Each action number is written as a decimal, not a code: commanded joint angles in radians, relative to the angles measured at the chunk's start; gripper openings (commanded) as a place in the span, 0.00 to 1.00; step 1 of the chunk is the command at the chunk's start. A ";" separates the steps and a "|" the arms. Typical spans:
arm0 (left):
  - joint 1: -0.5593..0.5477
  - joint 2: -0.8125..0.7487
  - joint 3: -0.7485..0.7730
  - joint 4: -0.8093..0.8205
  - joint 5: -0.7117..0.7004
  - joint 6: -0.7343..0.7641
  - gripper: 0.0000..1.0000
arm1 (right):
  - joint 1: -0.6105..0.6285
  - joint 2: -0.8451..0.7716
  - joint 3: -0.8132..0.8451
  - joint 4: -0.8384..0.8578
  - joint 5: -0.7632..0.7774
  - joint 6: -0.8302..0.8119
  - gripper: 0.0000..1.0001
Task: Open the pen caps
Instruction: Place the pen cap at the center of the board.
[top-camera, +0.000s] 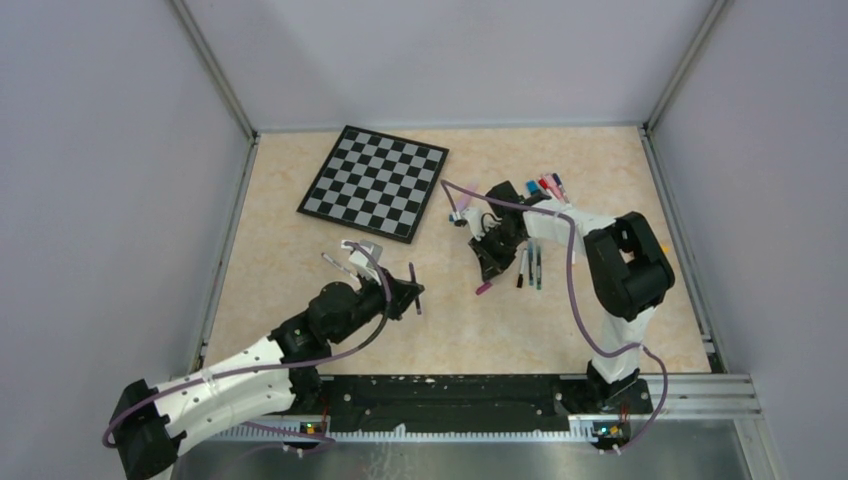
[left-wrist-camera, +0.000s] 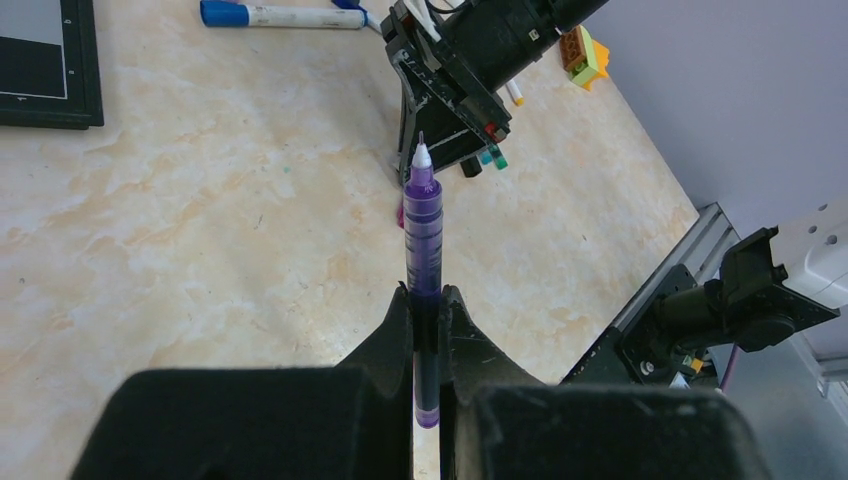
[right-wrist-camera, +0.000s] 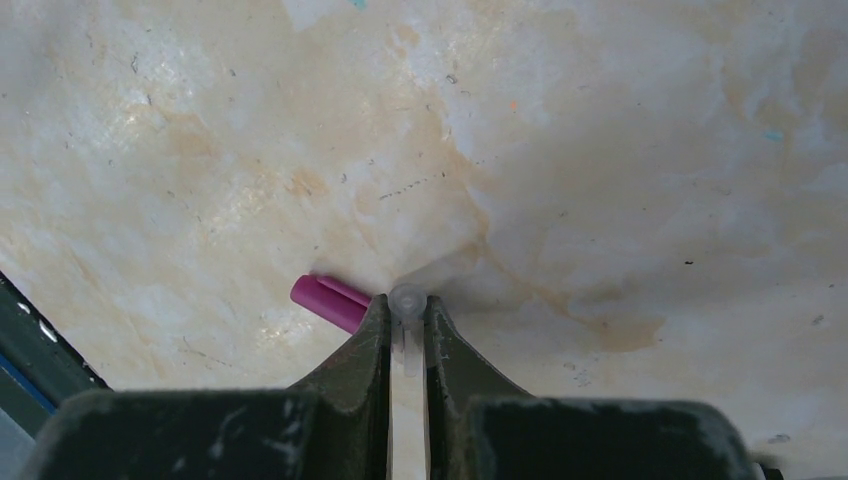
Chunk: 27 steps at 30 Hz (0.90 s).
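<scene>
My left gripper (left-wrist-camera: 427, 296) is shut on a purple pen (left-wrist-camera: 423, 215), whose bare white tip points away from me above the table. In the top view that left gripper (top-camera: 405, 294) hangs at the table's middle. My right gripper (right-wrist-camera: 406, 306) is down at the tabletop, shut on a small clear pen cap (right-wrist-camera: 407, 298). A magenta cap (right-wrist-camera: 328, 301) lies on the table against the left finger. From above, the right gripper (top-camera: 489, 262) is just left of a few pens (top-camera: 530, 268). More capped pens (top-camera: 546, 187) lie behind it.
A black-and-white chessboard (top-camera: 375, 182) lies at the back left. A white marker with a blue cap (left-wrist-camera: 280, 15) and a yellow-orange block (left-wrist-camera: 587, 55) lie beyond the right arm. Grey walls close in the table on three sides.
</scene>
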 joint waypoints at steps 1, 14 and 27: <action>0.004 -0.023 -0.010 0.007 -0.017 0.002 0.00 | 0.041 -0.012 -0.035 -0.005 0.022 0.036 0.02; 0.004 -0.033 -0.005 0.002 -0.024 -0.006 0.00 | 0.042 -0.037 -0.019 0.000 0.084 0.067 0.31; 0.004 -0.016 -0.012 -0.021 -0.062 -0.070 0.07 | -0.009 -0.205 -0.011 -0.057 -0.065 -0.006 0.38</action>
